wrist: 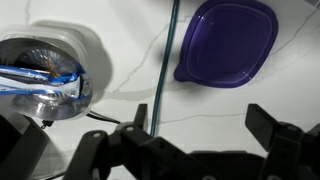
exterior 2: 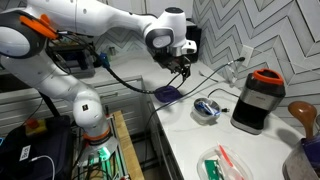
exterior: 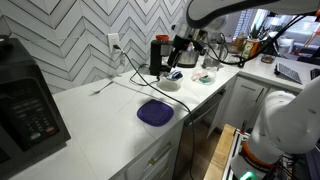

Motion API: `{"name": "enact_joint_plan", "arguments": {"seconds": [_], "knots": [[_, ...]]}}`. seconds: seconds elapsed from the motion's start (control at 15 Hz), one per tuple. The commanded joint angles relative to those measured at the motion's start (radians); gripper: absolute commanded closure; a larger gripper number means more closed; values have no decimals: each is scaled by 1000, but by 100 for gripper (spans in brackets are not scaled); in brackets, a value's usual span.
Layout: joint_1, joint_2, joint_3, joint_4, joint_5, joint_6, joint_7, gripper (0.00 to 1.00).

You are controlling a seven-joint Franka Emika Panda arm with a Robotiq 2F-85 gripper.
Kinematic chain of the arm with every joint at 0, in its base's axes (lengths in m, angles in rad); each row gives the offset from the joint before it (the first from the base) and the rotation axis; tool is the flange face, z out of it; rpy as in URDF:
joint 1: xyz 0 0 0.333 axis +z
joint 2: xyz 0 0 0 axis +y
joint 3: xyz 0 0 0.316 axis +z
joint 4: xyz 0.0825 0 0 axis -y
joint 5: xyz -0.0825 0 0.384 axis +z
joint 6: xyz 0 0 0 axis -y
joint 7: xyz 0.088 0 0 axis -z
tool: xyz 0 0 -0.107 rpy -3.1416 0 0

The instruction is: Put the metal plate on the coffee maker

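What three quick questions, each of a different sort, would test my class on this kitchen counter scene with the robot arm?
1. Multiple choice: the flat dish lying on the white counter is A) red, B) purple, C) green.
2. True or false: the gripper rests on top of the microwave.
3. Fill in: the black coffee maker has an ___ top.
Key: 1 B; 2 false; 3 orange.
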Motion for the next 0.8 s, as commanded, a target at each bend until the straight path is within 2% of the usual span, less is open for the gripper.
{"name": "enact_joint_plan", "arguments": {"seconds": [0.0,0.33,0.47,0.53,0.73], "knots": [[-36,47,42,8,-119,-44,-22,0],[-58,124,89,24,-316,-92,-22,0],[-47,131,60,33,-217,-56,-8,0],[-48,118,79,10,-250,-58,-8,0],[-52,130,73,31,-234,-58,-8,0]]}}
